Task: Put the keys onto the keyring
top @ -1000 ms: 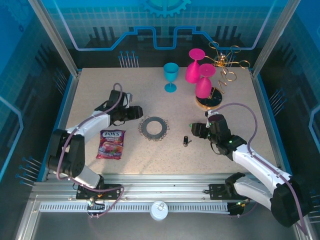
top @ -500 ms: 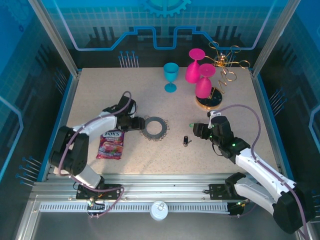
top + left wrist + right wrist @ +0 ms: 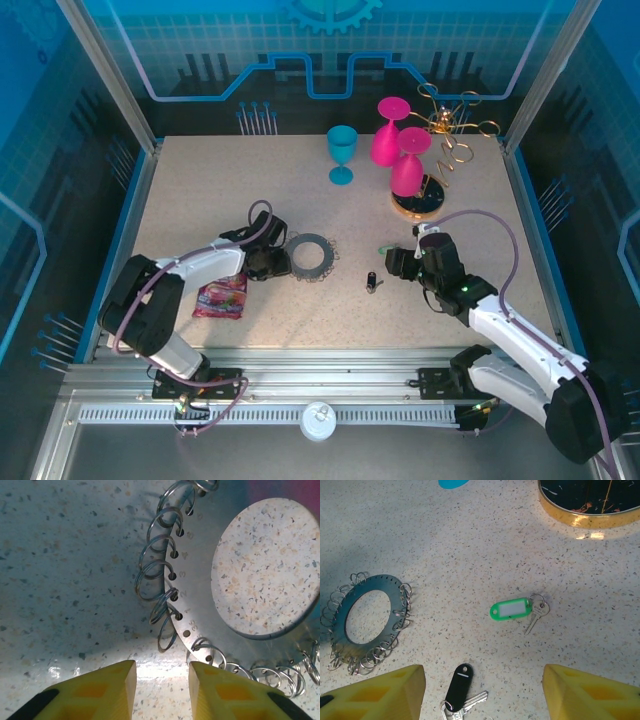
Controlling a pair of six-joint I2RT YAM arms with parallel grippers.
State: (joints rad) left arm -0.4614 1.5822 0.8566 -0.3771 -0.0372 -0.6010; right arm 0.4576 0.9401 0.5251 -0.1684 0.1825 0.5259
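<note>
Right wrist, green key (image 3: 516,609), long axis horizontal

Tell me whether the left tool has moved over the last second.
Yes. In the top view the left tool has come down-frame and rightward, from above and left of the keyring to that ring's left rim.

A beige speckled table (image 3: 200,190) sits inside blue see-through walls (image 3: 330,50) printed with circuit lines; a silver rail (image 3: 330,385) crosses the bottom.
</note>
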